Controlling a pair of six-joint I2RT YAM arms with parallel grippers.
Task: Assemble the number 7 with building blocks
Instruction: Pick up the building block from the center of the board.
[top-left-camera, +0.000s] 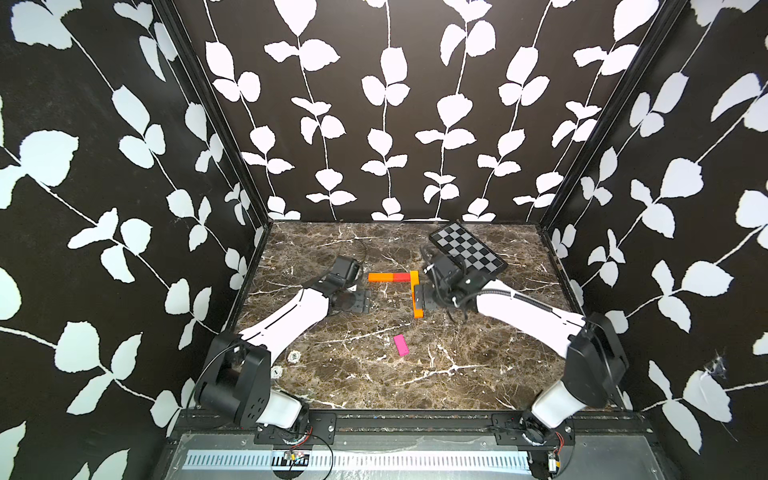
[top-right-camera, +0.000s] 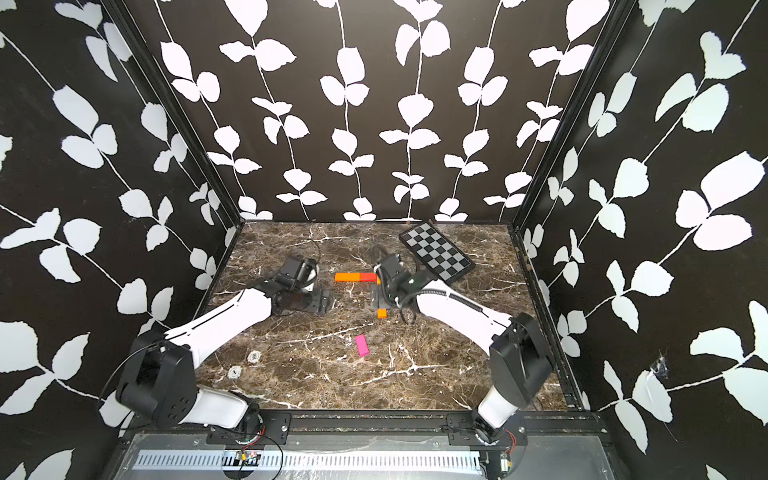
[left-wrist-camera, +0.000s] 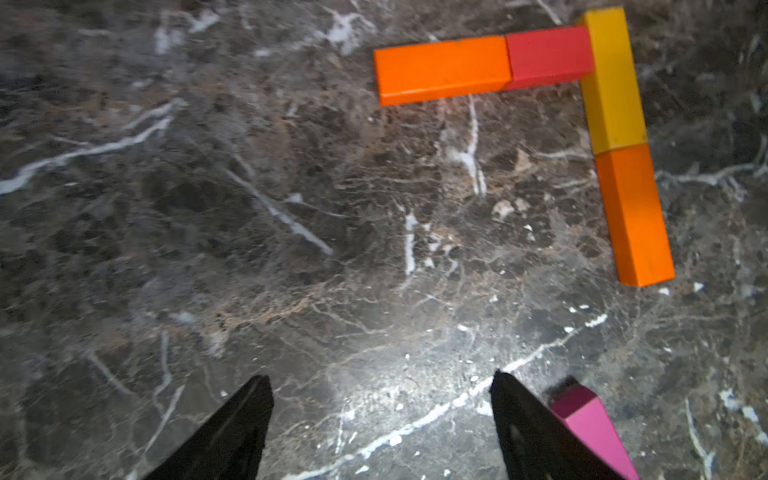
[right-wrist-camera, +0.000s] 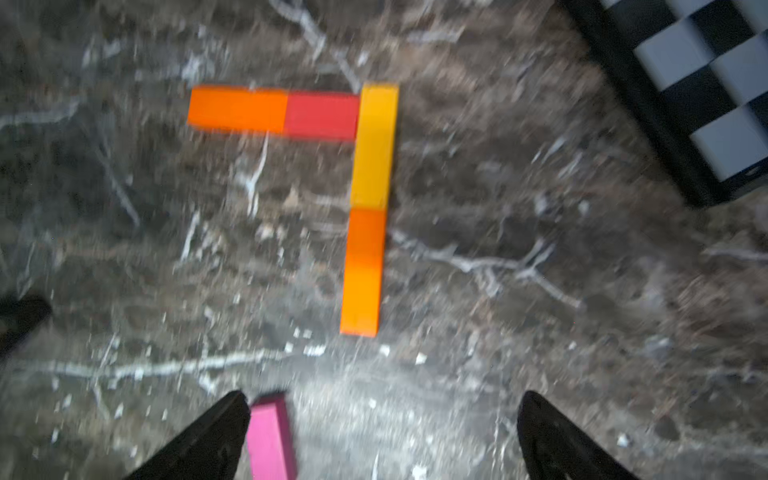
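Four blocks form the 7 (top-left-camera: 390, 277) at mid-frame in both top views. The pink block (top-left-camera: 401, 345) lies alone on the table (top-left-camera: 353, 374), lower in frame, apart from the orange stem end (top-left-camera: 418, 311) and slightly skewed to it. My left gripper (left-wrist-camera: 380, 378) and right gripper (right-wrist-camera: 384, 399) are both spread and empty. I'd pinch pink across its narrow sides (the right looks nearer), square it to the stem, then butt it gently.

Walls (top-left-camera: 374, 104): black panels printed with white leafy vines enclosed three sides.
Corner posts (top-left-camera: 212, 120): black frames ran down to the tabletop's far corners.
Tabletop (top-left-camera: 374, 386): dark brown marble pattern with white veins.
Front edge: a black rail (top-left-camera: 415, 420), with a grey slotted strip (top-left-camera: 374, 459) below it.
Light: a pale glare (left-wrist-camera: 415, 374) lay on the marble in both wrist views.
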